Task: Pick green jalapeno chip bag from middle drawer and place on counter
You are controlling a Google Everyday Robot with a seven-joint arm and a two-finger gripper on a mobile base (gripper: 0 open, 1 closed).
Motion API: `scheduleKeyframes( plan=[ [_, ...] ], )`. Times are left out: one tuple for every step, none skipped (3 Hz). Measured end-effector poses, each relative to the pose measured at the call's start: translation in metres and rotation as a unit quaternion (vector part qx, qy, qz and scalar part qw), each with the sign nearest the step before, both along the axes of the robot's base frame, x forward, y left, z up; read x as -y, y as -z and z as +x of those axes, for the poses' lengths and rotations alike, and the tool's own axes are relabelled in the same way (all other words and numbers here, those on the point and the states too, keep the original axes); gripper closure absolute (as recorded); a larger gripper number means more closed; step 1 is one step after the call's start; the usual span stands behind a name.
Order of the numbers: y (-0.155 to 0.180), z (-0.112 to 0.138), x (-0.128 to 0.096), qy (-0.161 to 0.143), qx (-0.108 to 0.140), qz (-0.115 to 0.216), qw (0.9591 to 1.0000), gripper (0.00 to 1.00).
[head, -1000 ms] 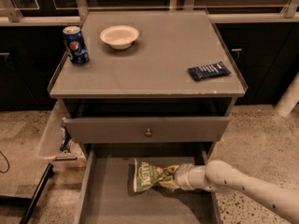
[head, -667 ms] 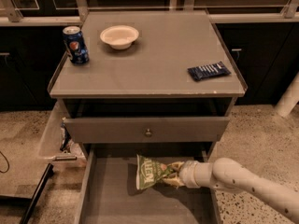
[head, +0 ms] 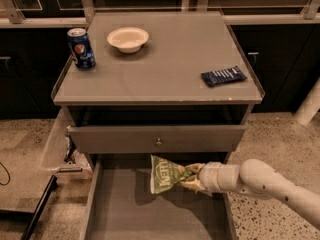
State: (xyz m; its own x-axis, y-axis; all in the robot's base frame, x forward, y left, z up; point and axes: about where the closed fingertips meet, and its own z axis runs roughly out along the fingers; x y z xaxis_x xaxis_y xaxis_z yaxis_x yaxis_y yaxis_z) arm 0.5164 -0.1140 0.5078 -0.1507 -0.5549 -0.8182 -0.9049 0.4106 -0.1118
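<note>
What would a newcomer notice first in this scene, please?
First the gripper, reaching in from the right over the open middle drawer and clamped on the green jalapeno chip bag, which casts a shadow on the drawer floor. Next the counter above: a blue soda can and white bowl at its back left, a dark blue wrapper near its right edge.

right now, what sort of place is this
Probably an office kitchenette: grey cabinet counter with blue soda can and white bowl; the tool holds a crinkled green chip bag over the grey drawer.
</note>
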Motion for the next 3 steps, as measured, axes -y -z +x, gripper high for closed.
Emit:
scheduleKeyframes(
  plan=[
    [-0.039,0.004,0.009,-0.007,0.012,-0.010,0.9999,1.00],
    [-0.069,-0.013,0.002,-0.046,0.028,-0.026,0.9982,1.00],
    [-0.070,-0.016,0.000,-0.048,0.030,-0.030,0.9979,1.00]
  ],
)
